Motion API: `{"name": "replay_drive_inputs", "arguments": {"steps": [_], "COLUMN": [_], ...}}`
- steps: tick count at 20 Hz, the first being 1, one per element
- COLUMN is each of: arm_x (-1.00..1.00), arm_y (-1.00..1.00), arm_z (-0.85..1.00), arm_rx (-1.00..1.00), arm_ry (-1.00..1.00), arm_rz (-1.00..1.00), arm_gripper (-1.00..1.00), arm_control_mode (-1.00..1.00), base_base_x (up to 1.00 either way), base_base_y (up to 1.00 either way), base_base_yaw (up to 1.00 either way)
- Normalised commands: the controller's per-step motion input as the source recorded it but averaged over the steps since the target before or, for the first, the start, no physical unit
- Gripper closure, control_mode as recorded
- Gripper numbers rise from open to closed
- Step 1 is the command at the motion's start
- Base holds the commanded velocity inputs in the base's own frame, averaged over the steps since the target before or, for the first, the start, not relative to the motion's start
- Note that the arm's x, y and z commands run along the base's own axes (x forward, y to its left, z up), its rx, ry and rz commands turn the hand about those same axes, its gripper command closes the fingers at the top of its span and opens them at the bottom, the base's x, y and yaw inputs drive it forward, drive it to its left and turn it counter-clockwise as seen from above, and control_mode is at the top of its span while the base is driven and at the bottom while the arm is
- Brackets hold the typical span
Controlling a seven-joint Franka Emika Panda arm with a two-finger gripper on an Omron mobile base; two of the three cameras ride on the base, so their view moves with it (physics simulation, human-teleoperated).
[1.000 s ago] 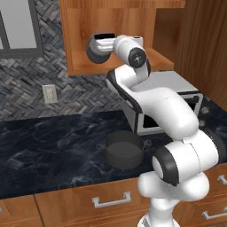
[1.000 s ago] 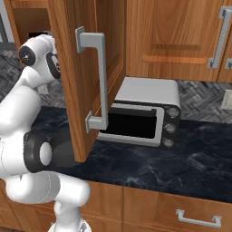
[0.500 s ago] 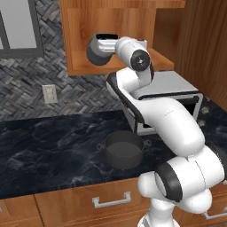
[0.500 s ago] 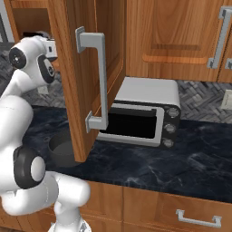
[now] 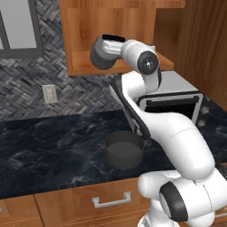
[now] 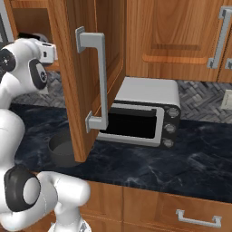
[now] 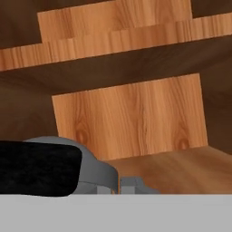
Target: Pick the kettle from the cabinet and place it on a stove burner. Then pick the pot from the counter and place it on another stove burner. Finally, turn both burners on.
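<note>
Cabinet (image 5: 111, 31): warm brown wood, visible grain, satin finish. Counter (image 5: 48, 150): black marble look, white veins, glossy. Pot (image 5: 124, 150): dark grey, matt, looks like metal.

A silver toaster oven (image 6: 140, 115) stands near a wall outlet (image 5: 49, 94).

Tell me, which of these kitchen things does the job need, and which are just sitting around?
Needed:
- cabinet
- kettle, close under the hand camera
- pot
- counter

Sitting around:
- toaster oven
- wall socket
- open cabinet door
</note>
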Motion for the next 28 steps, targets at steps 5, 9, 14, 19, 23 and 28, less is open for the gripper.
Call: {"name": "replay_drive_inputs", "arguments": {"steps": [5,9,14,19,23,28], "arm_x": [-0.39,-0.40,-0.37,-0.38,-0.17,-0.17], "arm_y": [-0.09,-0.11,-0.08,-0.04,0.00,-0.04], "arm_z": [0.00,-0.02,-0.11,-0.19,-0.14,-0.13], "arm_rx": [0.08,0.07,0.05,0.02,0.00,0.02], "arm_ry": [0.07,0.05,0.05,0.03,0.03,0.03], "arm_rz": [-0.03,-0.02,-0.01,0.00,0.00,0.00], "arm_gripper": [1.00,1.00,1.00,1.00,1.00,1.00], "arm_control_mode": [-1.00,-1.00,-1.00,-1.00,-1.00,-1.00], "base_base_x": [0.00,0.00,0.00,0.00,0.00,0.00], "base_base_y": [0.00,0.00,0.00,0.00,0.00,0.00], "base_base_yaw": [0.00,0.00,0.00,0.00,0.00,0.00]}}
